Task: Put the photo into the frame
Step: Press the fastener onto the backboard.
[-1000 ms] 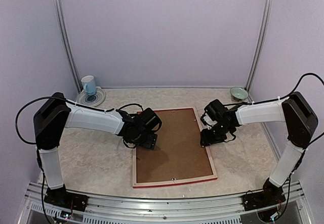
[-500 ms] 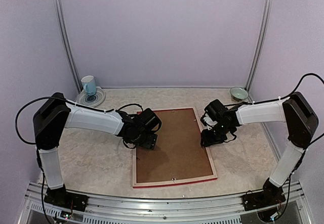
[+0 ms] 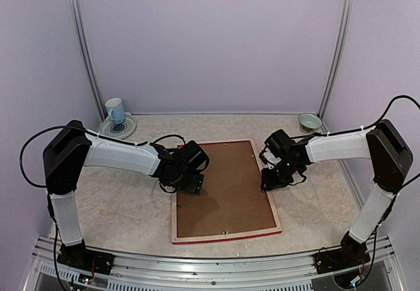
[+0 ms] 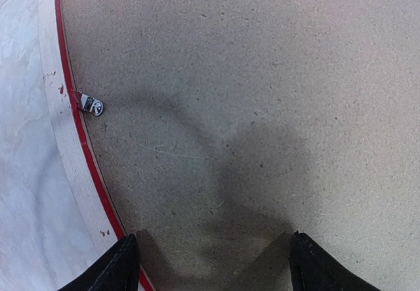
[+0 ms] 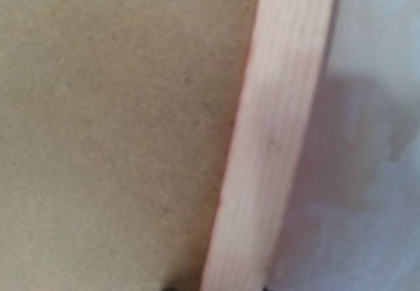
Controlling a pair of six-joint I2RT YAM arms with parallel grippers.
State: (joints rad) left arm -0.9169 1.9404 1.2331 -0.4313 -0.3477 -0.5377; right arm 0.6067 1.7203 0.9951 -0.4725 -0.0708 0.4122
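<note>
**Ana:** Brown backing board (image 3: 226, 192) fills the frame (image 3: 226, 236), which lies back-up in the middle of the table (image 3: 111, 199). What do the wrist cameras add?

**Ben:** The left one shows the left claw (image 4: 211, 255) released. Its two dark fingers (image 4: 121, 268) stand wide apart, low over the board and just inside the frame's left rail. It also catches a small metal tab (image 4: 88, 102) reaching from the rail's red inner edge onto the board. From above that tab is too small to make out.

**Ana:** And the right one?

**Ben:** Very close and blurred: board on the left, a pale wood rail running up, table on the right. The right claw (image 3: 268, 183) is only dark specks at the bottom edge there, so that view alone cannot tell whether it is released or clenched. From above it sits at the frame's right rail.

**Ana:** What does only the top view give?

**Ben:** A mug (image 3: 115, 110) on a plate (image 3: 121, 128) at the back left, and a bowl (image 3: 310, 120) at the back right.

**Ana:** Any change from a second ago?

**Ben:** The right claw has closed partway. Both arms and the frame lie as they did.
</note>
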